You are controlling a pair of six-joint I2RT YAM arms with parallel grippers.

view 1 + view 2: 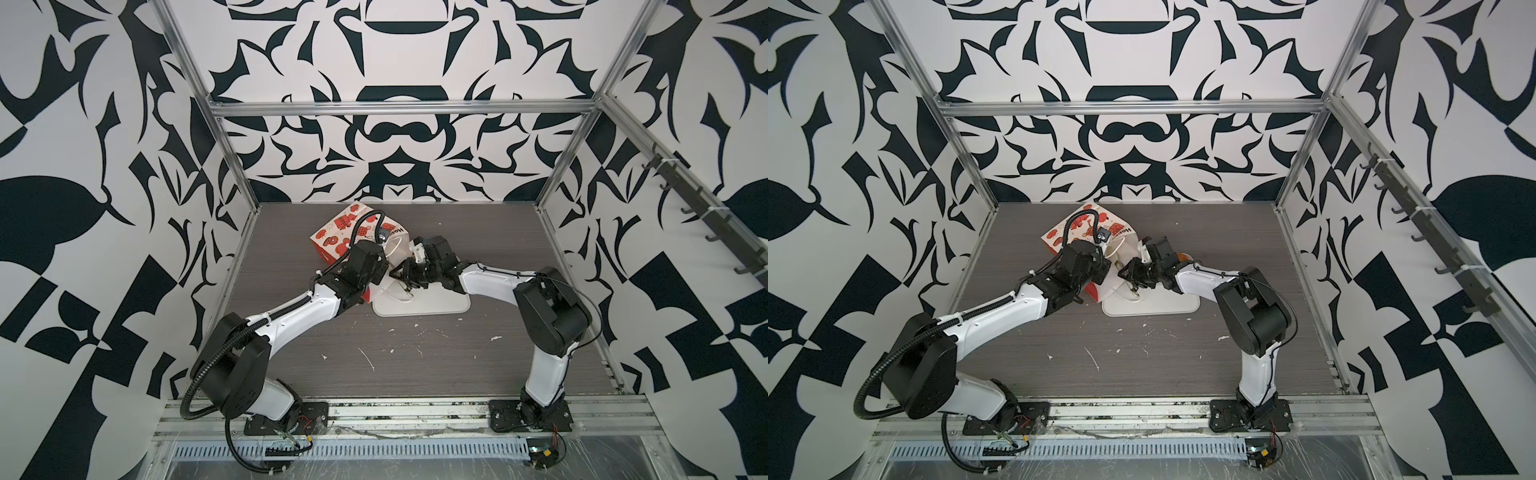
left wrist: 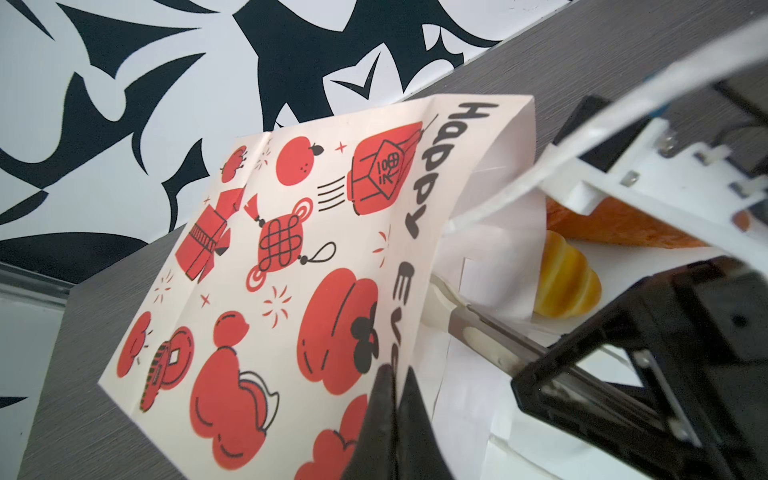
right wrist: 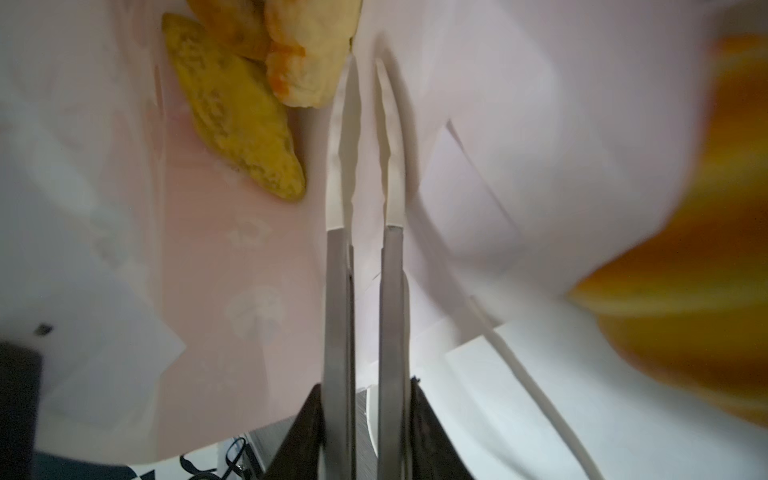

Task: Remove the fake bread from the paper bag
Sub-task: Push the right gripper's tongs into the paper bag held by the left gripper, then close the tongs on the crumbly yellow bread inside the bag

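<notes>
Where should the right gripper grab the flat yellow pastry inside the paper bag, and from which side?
Grip the flat yellow pastry across its narrow width, at the pointed end nearest the mouth of the paper bag, with the right gripper coming in through that mouth. It lies flat, lengthwise toward the opening, so that end is probably easiest to reach.

The left arm (image 1: 291,309) and right arm (image 1: 490,282) reach inward, wrists nearly meeting. The left pincer (image 2: 394,374) is clamped tight; the right pincer (image 3: 365,66) stands slightly parted, holding a pair of metal tongs.

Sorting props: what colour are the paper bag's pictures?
Red with black lines on the white paper bag; clearest in left wrist view.
</notes>
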